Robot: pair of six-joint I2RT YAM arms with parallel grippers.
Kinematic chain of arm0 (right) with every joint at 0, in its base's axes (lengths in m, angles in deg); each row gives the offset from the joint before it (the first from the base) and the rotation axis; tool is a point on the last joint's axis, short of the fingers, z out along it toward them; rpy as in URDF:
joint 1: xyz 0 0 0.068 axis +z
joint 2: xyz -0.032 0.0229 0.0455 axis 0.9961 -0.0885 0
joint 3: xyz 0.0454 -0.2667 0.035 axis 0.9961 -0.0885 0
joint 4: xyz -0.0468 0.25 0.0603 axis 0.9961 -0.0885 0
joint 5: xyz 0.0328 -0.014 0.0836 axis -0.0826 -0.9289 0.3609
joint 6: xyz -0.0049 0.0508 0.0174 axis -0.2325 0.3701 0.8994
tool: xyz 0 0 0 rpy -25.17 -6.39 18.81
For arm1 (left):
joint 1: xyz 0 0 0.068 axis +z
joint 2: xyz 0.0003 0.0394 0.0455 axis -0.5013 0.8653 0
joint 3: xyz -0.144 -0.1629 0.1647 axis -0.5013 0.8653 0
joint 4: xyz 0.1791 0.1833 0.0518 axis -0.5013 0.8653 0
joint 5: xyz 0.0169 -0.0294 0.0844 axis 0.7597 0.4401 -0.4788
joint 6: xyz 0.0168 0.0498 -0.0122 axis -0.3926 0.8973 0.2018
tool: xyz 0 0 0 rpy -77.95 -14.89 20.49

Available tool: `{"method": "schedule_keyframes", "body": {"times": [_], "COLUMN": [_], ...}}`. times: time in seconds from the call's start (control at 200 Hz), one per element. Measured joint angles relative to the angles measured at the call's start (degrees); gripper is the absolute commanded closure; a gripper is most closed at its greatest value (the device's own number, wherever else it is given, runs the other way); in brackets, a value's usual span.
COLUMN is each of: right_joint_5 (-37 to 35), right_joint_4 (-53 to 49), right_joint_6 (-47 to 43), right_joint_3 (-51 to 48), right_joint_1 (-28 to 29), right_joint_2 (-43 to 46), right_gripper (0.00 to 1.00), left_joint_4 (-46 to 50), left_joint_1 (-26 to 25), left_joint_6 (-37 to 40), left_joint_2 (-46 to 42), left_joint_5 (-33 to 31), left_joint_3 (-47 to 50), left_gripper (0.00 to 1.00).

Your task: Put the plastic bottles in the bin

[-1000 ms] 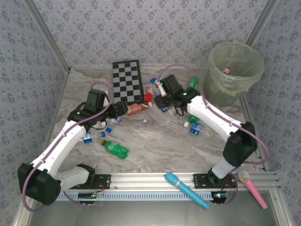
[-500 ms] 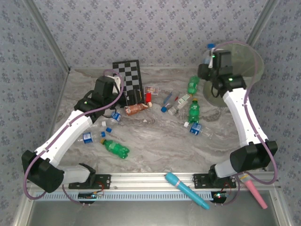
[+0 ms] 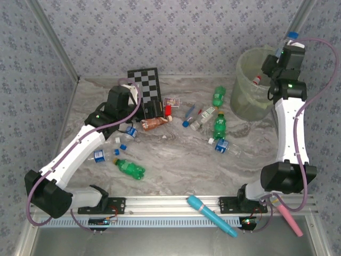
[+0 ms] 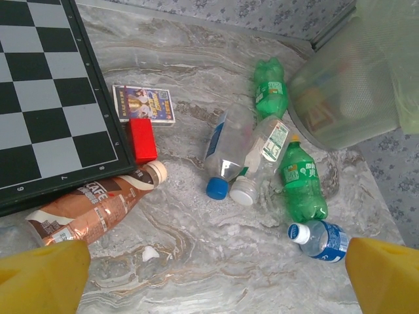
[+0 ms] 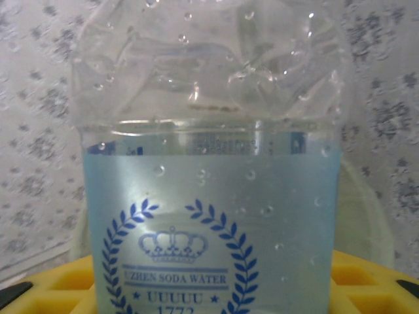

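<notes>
Bottle (image 5: 209, 216) with a blue label stands upright, squeezed tight in the right gripper (image 3: 284, 49) high over the right rim of the bin (image 3: 248, 101), whose mouth lies just left and below, while the left gripper (image 4: 216, 275) hangs open above the bench (image 4: 196, 52).

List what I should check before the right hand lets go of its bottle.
1. Grip: ok. The right hand holds the clear bottle, with a blue label, between its yellow fingers.
2. Bottle over the mouth of the bin: cannot tell. The top view puts it at the far right rim.
3. Room in the bin: ok. One red-capped bottle shows inside.
4. Left hand away from the bin: ok. It is open, above the brown bottle beside the chessboard.
5. Table finished: not ok. Green bottles and others lie there.
</notes>
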Motion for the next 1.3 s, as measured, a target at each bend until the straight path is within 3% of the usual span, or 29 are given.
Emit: {"method": "schedule_keyframes", "body": {"times": [0.32,0.4,0.445,0.46,0.975,1.299], "right_joint_5": [-1.6,-1.6,-1.9,-2.0,-3.5,-3.7], "right_joint_4": [3.9,3.9,3.8,3.8,4.0,3.9], "right_joint_6": [-0.7,-1.7,-1.7,-2.2,-6.1,-6.9], "right_joint_3": [-0.3,-0.2,0.4,0.6,1.5,-3.3], "right_joint_1": [-3.9,-4.2,-4.4,-4.5,-1.3,6.4], "right_joint_2": [-6.1,-7.5,-8.5,-8.8,-7.5,-1.5], "right_gripper": [0.42,0.27,0.03,0.0,0.0,0.0], "left_joint_4": [0.0,0.0,0.1,0.0,0.2,2.3], "left_joint_1": [0.0,0.0,0.0,0.0,0.0,0.1], "left_joint_6": [0.0,0.0,0.0,0.0,0.0,-0.5], "left_joint_2": [-1.1,-1.6,-1.8,-1.8,-2.1,-2.8], "left_joint_5": [-0.1,-0.1,-0.1,-0.1,-1.4,-5.6], "left_joint_3": [0.0,0.0,0.0,0.0,0.1,1.9], "left_gripper": [0.0,0.0,0.0,0.0,0.0,0.0]}}
